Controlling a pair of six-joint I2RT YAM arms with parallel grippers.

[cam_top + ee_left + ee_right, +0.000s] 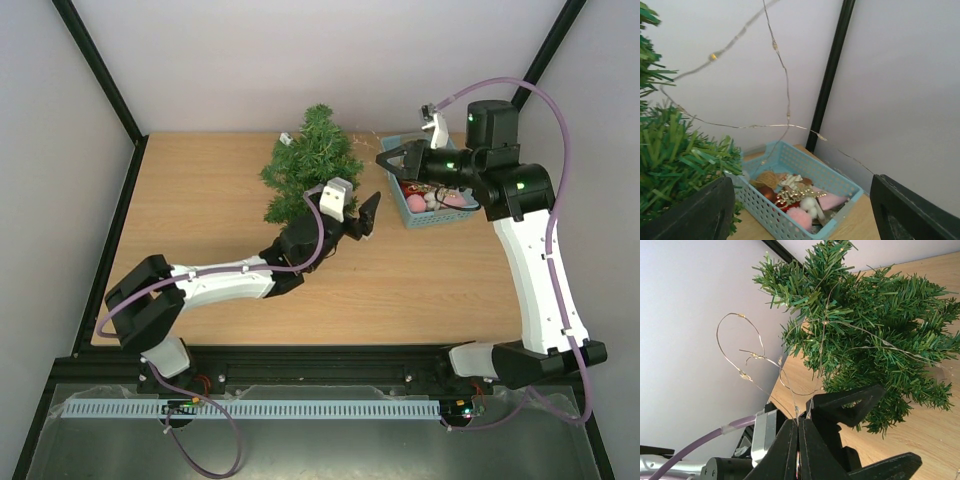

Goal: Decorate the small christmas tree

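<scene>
The small christmas tree (312, 160) stands at the back middle of the table. It also shows in the right wrist view (875, 340) and at the left edge of the left wrist view (675, 160). A thin wire string of lights (755, 355) runs from the tree's branches to my right gripper (799, 427), which is shut on it. That gripper (388, 158) is held in the air between the tree and the basket. The wire (786, 95) loops through the air in the left wrist view. My left gripper (356, 216) is open and empty, just right of the tree's foot.
A light-blue basket (412, 214) at the back right holds ornaments: pink and white pompoms (805, 212), a gold glitter word, a red ball and a twine ball. It also shows in the left wrist view (805, 165). Black frame posts stand at the back corners.
</scene>
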